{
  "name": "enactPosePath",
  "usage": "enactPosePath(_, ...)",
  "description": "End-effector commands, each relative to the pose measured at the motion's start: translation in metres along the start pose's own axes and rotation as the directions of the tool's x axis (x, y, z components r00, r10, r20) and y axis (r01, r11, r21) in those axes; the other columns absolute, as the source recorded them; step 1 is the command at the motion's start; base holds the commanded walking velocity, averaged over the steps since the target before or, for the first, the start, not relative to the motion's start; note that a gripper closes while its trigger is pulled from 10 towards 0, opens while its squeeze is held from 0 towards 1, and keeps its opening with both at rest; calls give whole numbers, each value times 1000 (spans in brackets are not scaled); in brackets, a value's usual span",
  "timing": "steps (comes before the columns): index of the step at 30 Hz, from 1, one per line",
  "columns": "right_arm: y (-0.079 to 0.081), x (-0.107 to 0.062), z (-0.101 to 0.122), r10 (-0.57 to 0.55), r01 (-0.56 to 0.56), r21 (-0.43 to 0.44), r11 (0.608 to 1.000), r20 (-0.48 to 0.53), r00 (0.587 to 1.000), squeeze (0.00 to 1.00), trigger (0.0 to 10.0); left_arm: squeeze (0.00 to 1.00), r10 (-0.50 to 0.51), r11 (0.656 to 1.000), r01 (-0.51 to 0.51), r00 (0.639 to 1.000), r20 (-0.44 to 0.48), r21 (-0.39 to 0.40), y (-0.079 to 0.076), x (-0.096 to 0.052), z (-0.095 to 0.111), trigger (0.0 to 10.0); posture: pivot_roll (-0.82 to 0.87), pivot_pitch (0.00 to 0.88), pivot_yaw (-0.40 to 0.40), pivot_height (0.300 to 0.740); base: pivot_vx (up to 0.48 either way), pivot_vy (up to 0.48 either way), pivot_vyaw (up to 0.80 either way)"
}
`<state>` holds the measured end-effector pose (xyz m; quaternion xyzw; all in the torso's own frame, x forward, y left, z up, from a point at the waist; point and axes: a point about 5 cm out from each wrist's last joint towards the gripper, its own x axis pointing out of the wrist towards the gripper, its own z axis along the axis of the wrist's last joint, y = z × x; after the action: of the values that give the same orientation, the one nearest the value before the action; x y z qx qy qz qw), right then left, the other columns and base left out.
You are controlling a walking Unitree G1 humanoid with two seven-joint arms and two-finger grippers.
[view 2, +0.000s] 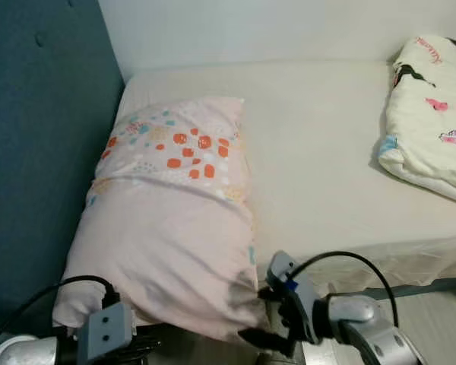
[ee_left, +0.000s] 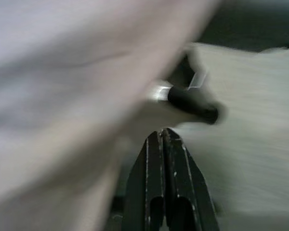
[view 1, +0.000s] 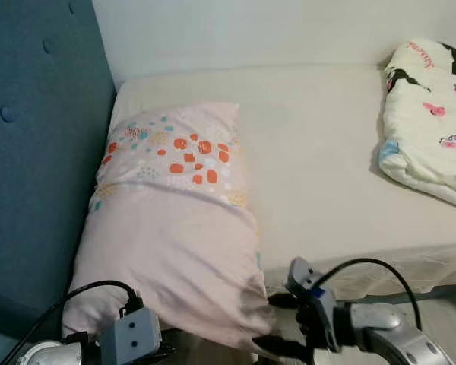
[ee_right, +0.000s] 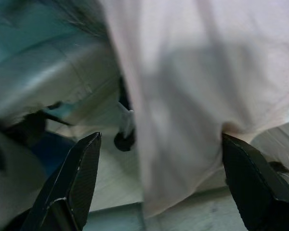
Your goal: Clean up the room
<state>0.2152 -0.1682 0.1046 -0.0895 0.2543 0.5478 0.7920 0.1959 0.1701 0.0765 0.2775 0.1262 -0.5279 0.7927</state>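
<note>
A pink pillow (view 1: 175,228) with orange and teal spots lies lengthwise on the cream bed (view 1: 327,152), its near end hanging over the front edge. My right gripper (view 1: 277,325) is at the pillow's near right corner. It is open, and in the right wrist view its two fingers (ee_right: 82,168) straddle the hanging pillow fabric (ee_right: 183,96). My left gripper (ee_left: 164,137) is low at the pillow's near left corner, its fingers pressed shut with nothing seen between them. Its fingers show dark in the eye views, beside its grey wrist block (view 1: 133,334).
A padded blue headboard (view 1: 38,152) stands along the left of the bed. A folded white blanket (view 1: 433,114) with cartoon prints lies at the bed's right end. The white wall (view 1: 251,30) runs behind the bed. Pale floor (view 1: 448,319) shows at the lower right.
</note>
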Motion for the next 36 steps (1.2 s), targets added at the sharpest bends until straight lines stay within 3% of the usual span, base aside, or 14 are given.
enactPosePath(1,5,0,0,23,-23,12,1000,6,1000,0,10000,0,-27,999,27,999,-22,17,-9,5,-5,0,-48,187,-66,570,0,0,0)
enactPosePath(6,13,0,2,38,-38,26,999,-2,999,0,10000,0,-3,999,4,999,-42,34,-4,25,-9,0,-66,196,-53,570,0,0,0)
enactPosePath(11,8,8,6,-22,21,23,1000,42,999,0,10000,0,6,998,-3,999,-49,57,-1,41,-10,0,-80,212,-49,570,0,0,0)
enactPosePath(14,10,15,11,-40,38,31,999,59,997,0,10000,0,51,994,-47,998,-35,103,11,64,-4,0,-87,237,-42,570,0,0,0)
enactPosePath(17,12,15,11,-39,37,39,999,59,997,0,10000,0,81,990,-78,996,-22,116,18,71,0,0,-85,242,-41,570,0,0,0)
enactPosePath(19,16,15,7,-41,38,54,998,50,998,0,10000,0,154,979,-156,988,21,135,37,86,15,0,-80,254,-35,570,0,0,0)
enactPosePath(23,18,15,5,-40,37,60,997,47,998,0,10000,0,180,972,-183,983,35,146,44,90,21,0,-80,254,-35,570,0,0,0)
enactPosePath(25,18,17,0,-70,68,75,995,33,997,0,10000,0,273,946,-278,961,53,169,68,103,37,0,-70,267,-33,570,0,0,0)
enactPosePath(28,17,18,-2,-84,81,81,993,27,996,0,10000,0,311,931,-317,949,58,179,78,108,44,0,-69,267,-32,570,0,0,0)
enactPosePath(29,18,21,-5,-86,84,92,992,16,996,0,10000,0,383,900,-387,922,60,203,97,118,58,0,-69,271,-31,570,0,0,0)
enactPosePath(34,19,24,-7,-85,84,101,991,12,996,0,10000,0,423,881,-426,904,64,203,109,124,69,0,-69,275,-31,570,0,0,0)
enactPosePath(36,18,26,-9,-102,100,108,989,6,995,0,10000,0,473,846,-473,879,63,246,121,128,77,0,-73,277,-27,570,0,0,0)
